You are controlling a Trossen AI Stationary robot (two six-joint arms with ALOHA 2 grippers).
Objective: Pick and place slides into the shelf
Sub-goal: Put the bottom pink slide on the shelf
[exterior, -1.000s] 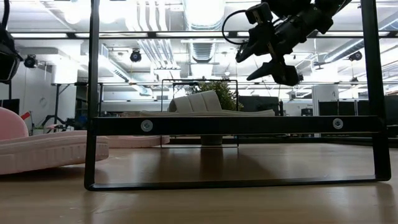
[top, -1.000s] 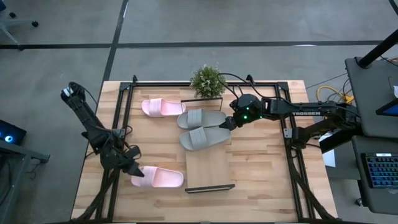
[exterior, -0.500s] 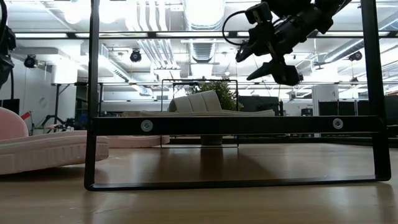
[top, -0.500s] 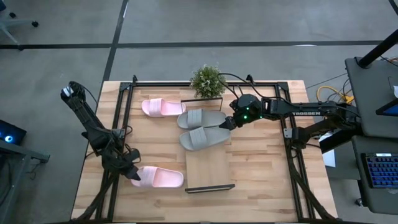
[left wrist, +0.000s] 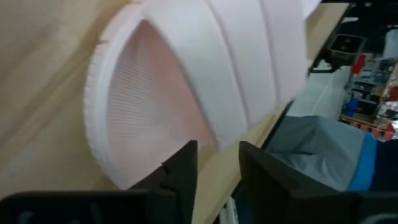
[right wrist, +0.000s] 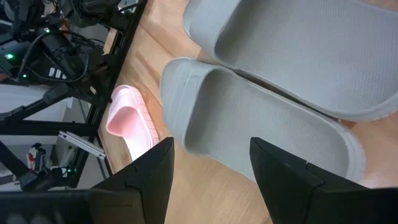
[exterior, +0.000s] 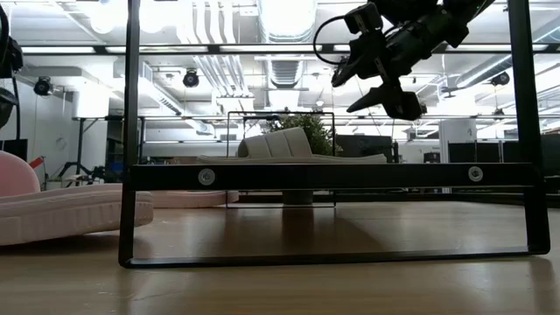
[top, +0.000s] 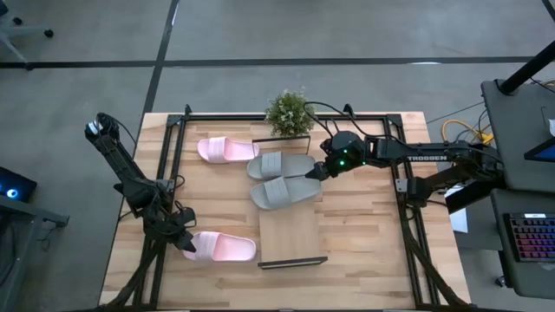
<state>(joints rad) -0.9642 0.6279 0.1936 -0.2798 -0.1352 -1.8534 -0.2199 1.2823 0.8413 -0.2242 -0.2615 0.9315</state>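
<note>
High view: "TROSSEN" lettering (top: 426,158) along right arm, its fingers (top: 316,172) apart; left fingers' (top: 188,247) state unclear.

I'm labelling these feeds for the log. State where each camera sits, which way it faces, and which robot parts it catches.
High view: overhead, straight down; both arms, left gripper at the near pink slide, right gripper by the grey slides.
Low view: table height, level through the shelf rim; only the right gripper above.
Left wrist view: past its own fingers at the pink slide.
Right wrist view: past its fingers at the grey slides.
Shared: grey slides, in the high, low and right wrist views.
</note>
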